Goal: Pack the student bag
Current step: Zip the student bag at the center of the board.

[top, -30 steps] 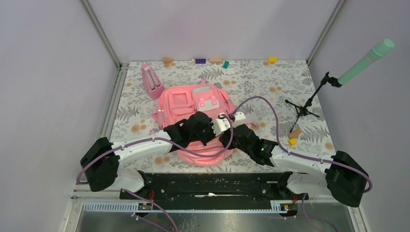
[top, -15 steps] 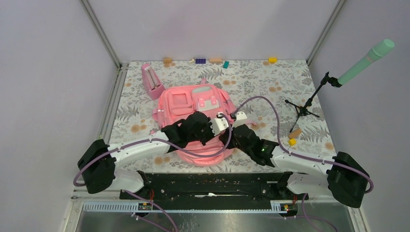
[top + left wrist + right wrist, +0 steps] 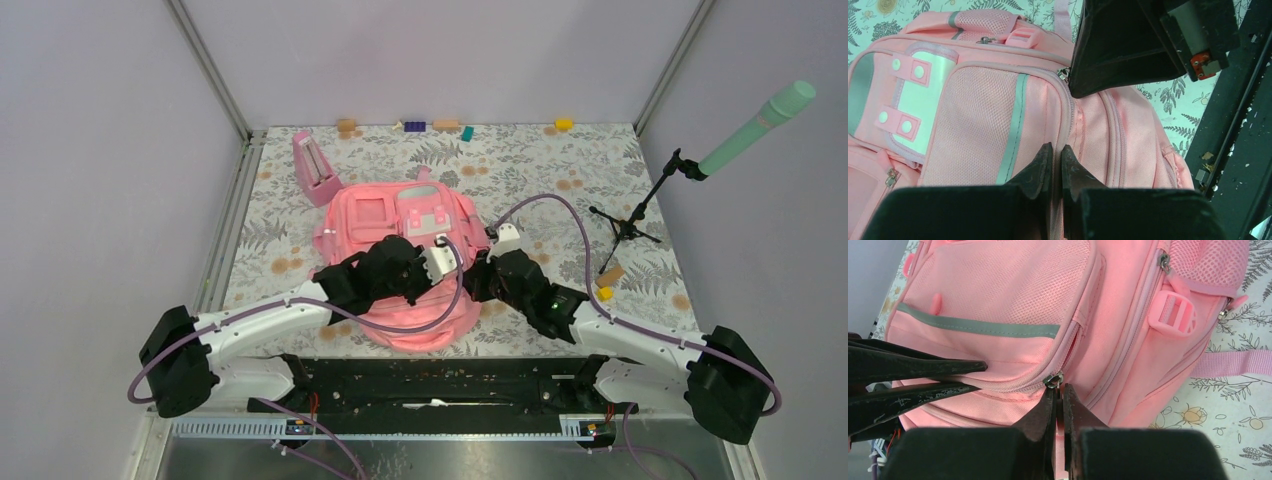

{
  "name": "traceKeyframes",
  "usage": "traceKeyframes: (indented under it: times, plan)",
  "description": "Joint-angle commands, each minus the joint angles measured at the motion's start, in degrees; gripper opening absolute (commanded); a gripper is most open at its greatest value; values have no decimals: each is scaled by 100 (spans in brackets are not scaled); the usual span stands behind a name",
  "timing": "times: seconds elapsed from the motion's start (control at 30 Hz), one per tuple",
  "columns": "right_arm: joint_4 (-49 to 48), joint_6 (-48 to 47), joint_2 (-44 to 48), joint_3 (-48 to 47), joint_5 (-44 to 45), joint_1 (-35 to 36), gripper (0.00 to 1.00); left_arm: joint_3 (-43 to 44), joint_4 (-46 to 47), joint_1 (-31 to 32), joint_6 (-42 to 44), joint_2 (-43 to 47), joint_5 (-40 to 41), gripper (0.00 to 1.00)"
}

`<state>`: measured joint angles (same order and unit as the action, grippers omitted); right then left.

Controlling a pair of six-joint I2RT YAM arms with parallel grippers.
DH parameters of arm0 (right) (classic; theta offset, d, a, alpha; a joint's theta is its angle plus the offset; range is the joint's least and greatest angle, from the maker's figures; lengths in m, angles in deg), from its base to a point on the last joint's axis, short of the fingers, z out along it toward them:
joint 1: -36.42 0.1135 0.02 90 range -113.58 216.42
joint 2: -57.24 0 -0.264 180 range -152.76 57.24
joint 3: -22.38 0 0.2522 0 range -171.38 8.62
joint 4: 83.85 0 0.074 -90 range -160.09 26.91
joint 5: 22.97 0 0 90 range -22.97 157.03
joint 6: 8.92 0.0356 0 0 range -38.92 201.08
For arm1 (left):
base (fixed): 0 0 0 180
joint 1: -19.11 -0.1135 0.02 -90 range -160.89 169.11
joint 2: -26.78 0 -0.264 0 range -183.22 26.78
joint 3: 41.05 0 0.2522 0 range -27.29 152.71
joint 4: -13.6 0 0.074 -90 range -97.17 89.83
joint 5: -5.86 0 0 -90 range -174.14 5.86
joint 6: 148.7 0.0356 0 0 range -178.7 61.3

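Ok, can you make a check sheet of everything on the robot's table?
Surface: flowery tablecloth, flat.
Job's things: pink student bag lying front up, mid-table.
Clutter: pink triangular stand; small blocks along far edge; wooden block and yellow block by the microphone stand.
Grippers: left gripper shut on bag fabric; right gripper shut on a zip pull.
Cables: purple cables loop off both arms.
Surroundings: grey walls, metal frame posts.

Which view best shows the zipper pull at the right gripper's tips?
Right wrist: the zipper pull sits in close-up at the right gripper tips, on the bag. The left wrist shows it small beside that gripper; from the top camera, the arms hide it.
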<state>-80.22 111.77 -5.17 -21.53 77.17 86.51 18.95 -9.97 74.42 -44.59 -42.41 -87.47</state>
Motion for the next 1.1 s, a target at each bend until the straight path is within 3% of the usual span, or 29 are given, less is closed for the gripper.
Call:
traceKeyframes:
  times: [0.0,0.43,0.8,0.9,1.07]
  plan:
    - [661,-436,33,-18,385,-338,0,65,-177,6,-141,502,-113,0]
    - [969,-840,-755,-677,-407,-1165,0,36,-307,33,1,793,-230,0]
    - [1786,-1265,-2013,-1930,-2024,-2284,0,199,-259,33,276,799,-71,0]
    - [1844,-1197,-2010,-2071,-1914,-2458,0,348,-199,25,371,585,31,0]
    - [1979,-1107,-1446,-1811,-974,-2638,0,643,176,-50,565,65,-4,0]
